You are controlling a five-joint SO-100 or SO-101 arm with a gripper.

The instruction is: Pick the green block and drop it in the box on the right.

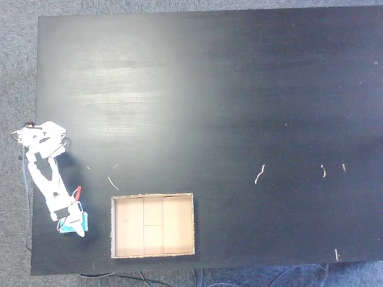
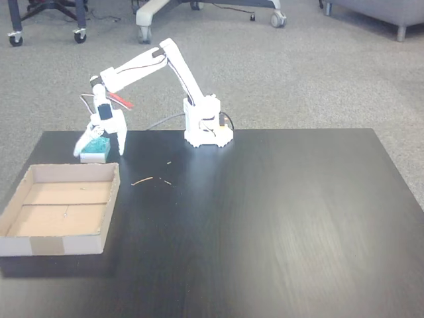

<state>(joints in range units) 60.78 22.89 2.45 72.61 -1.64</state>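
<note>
The green block (image 2: 97,148) lies flat on the black table near its far left corner in a fixed view, just beyond the box. In the top-down fixed view the green block (image 1: 84,223) peeks out teal from under the white arm, left of the box (image 1: 152,200). My gripper (image 2: 101,152) points down over the block, its fingers (image 2: 122,140) spread on either side, open. The same gripper (image 1: 73,227) covers most of the block from above. The box (image 2: 40,245) is shallow tan cardboard with nothing in it.
The arm's base (image 2: 207,127) stands at the table's far edge. Small light scraps (image 2: 142,180) lie between base and box, with more scraps (image 1: 259,174) across the table. The table edge (image 1: 34,239) runs close beside the block. Chair wheels (image 2: 143,30) stand on the carpet behind.
</note>
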